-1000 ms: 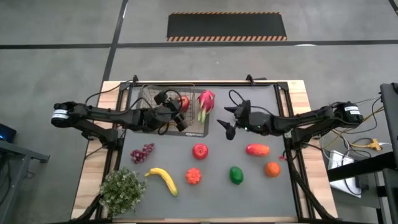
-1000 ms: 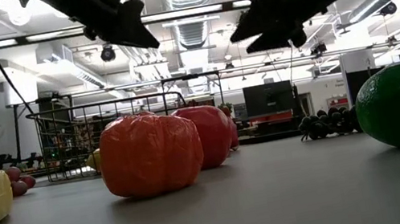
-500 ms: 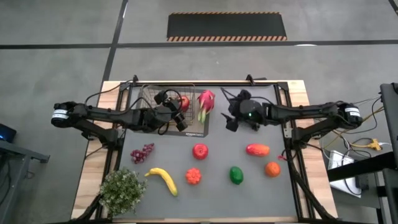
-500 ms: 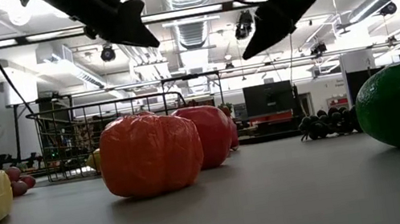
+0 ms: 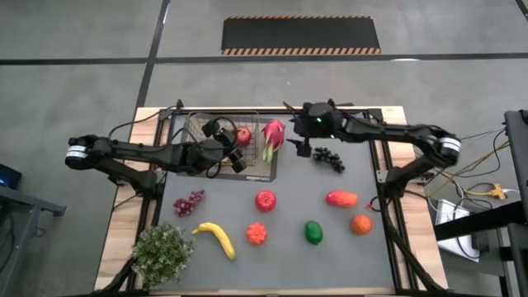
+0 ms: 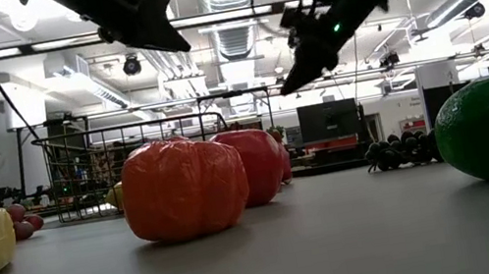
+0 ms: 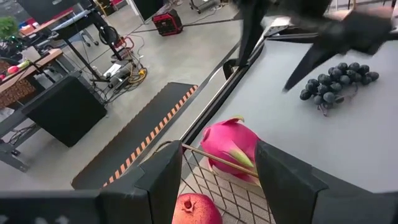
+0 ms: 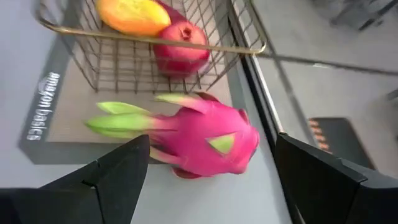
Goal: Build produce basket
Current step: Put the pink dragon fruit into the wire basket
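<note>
Right jaws wide above dragon fruit (image 8: pixel 205 140)

We see a pink dragon fruit (image 8: pixel 205 140) with green tips beside the dark wire basket (image 8: pixel 93 62), whose rim is brassy. Inside lie a red pomegranate (image 8: pixel 180 50) and a yellow-orange mango (image 8: pixel 134 15). At the table's three o'clock are black grapes (image 5: pixel 328 157); at six, a green pepper (image 5: pixel 313 232) and yellow banana (image 5: pixel 216 238).

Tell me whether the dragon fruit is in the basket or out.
Out. The dragon fruit lies beside the basket, outside its wire wall.
</note>
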You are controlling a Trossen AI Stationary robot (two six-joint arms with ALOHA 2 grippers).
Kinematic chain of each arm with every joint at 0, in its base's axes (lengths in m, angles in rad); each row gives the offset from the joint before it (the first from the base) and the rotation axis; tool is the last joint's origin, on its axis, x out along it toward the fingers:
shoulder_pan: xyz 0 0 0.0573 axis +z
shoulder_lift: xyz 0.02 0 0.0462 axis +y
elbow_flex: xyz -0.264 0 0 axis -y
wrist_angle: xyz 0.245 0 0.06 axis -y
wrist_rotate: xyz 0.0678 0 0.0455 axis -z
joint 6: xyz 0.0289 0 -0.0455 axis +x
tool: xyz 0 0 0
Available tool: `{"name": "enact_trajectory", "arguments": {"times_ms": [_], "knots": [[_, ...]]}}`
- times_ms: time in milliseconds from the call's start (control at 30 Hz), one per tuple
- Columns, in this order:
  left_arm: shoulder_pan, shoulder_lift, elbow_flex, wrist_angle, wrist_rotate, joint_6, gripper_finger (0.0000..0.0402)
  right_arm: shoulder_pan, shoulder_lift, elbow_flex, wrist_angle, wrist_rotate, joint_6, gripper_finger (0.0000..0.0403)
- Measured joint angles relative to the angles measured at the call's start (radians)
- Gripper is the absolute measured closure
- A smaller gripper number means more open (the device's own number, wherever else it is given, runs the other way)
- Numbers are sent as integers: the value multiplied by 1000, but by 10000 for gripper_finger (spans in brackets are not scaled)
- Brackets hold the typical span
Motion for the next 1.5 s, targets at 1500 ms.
{"name": "enact_trajectory", "arguments": {"times_ms": [1500], "knots": [[0,-26,-6,0,-2,-6,217,-116,471,413,-266,-176,2,98]]}}
